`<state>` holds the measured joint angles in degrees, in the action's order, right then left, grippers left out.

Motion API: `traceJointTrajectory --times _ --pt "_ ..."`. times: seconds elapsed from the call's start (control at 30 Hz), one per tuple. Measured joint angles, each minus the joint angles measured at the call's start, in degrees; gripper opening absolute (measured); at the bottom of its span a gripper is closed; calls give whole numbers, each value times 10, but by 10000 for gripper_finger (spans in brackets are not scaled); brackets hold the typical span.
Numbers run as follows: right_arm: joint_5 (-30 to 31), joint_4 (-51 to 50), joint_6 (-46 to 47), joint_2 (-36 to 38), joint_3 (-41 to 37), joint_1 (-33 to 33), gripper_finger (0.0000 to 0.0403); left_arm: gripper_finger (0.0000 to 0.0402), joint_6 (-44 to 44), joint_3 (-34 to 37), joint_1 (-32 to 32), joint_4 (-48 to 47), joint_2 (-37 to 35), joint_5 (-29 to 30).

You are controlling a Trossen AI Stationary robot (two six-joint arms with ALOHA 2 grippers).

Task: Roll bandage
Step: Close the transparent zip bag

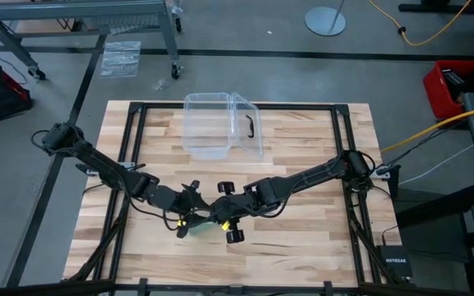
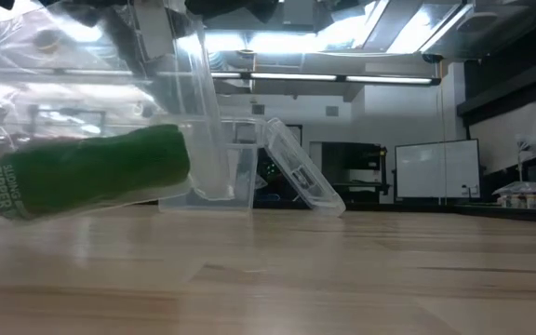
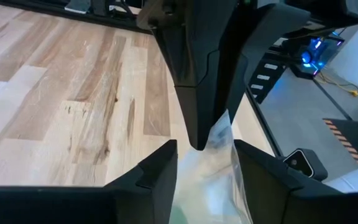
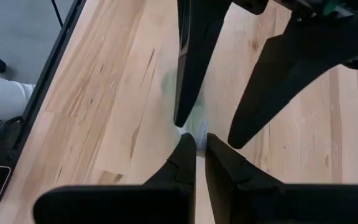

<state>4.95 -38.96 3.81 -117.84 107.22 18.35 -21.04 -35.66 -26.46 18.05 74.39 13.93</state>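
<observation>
One bandage (image 2: 96, 172), one wrapper (image 3: 219, 168), one clear box (image 1: 220, 123), two arms.

The bandage (image 2: 96, 173) is a stubby green roll, lying tilted inside a clear zipper bag, raised above the tabletop.

White print "ZIPPER" on the green end of the clear wrapper (image 2: 12, 181), a smaller line above it not legible. "NETGEAR" on black box (image 1: 393, 262) off the tabletop's corner.
</observation>
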Motion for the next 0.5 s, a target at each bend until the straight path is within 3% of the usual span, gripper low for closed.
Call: traceJointTrajectory --times 0.17,0.33,0.5 --pt "-2 0 0 0 0 0 19 99 0 0 0 0 0 0" --pt "-15 0 0 0 0 0 19 20 -1 0 0 3 0 -1" --pt "-16 -1 0 0 0 0 19 4 -29 0 -1 8 0 -1"
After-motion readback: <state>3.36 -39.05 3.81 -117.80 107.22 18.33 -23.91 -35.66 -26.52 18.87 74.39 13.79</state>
